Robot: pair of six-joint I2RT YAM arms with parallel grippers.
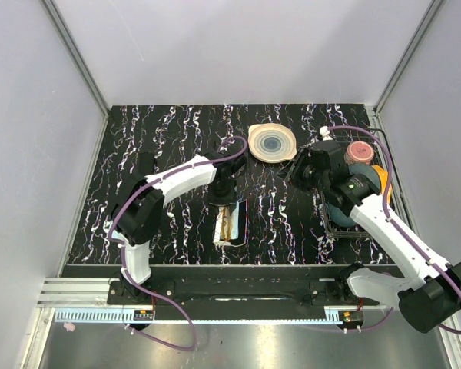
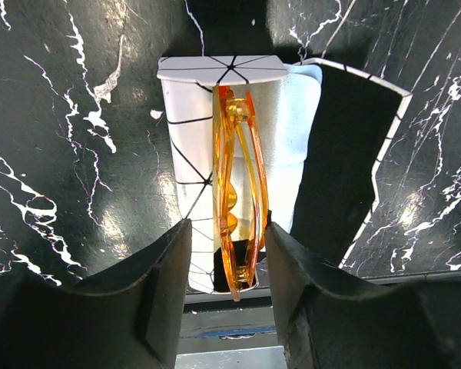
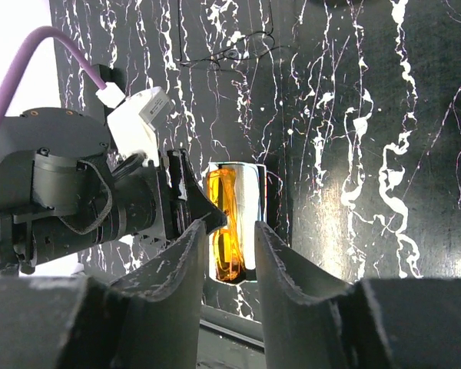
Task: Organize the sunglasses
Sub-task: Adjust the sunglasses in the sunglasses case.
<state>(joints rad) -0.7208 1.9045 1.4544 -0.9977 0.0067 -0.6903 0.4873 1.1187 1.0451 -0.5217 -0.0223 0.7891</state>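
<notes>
The sunglasses [image 2: 234,154] are folded, amber, and lie on edge inside the open white box [image 2: 186,146], near its middle. The open flap, lined in black, lies at the box's right side. My left gripper [image 2: 227,224] hangs just above the far end of the glasses, open, with a finger on each side and a gap on the left. From above, the left gripper [image 1: 224,196] is at the box's [image 1: 220,228] far end. My right gripper [image 1: 290,173] is raised off to the right, open and empty. Between its fingers, the right gripper [image 3: 229,224] shows the sunglasses [image 3: 224,231] far below.
A round plate [image 1: 273,143] with blue rings sits at the back centre. A wire basket [image 1: 385,146] at the right edge holds a pink cup [image 1: 359,151], an orange item and a dark bowl [image 1: 342,209]. The left arm [image 3: 69,184] fills the left of the right wrist view.
</notes>
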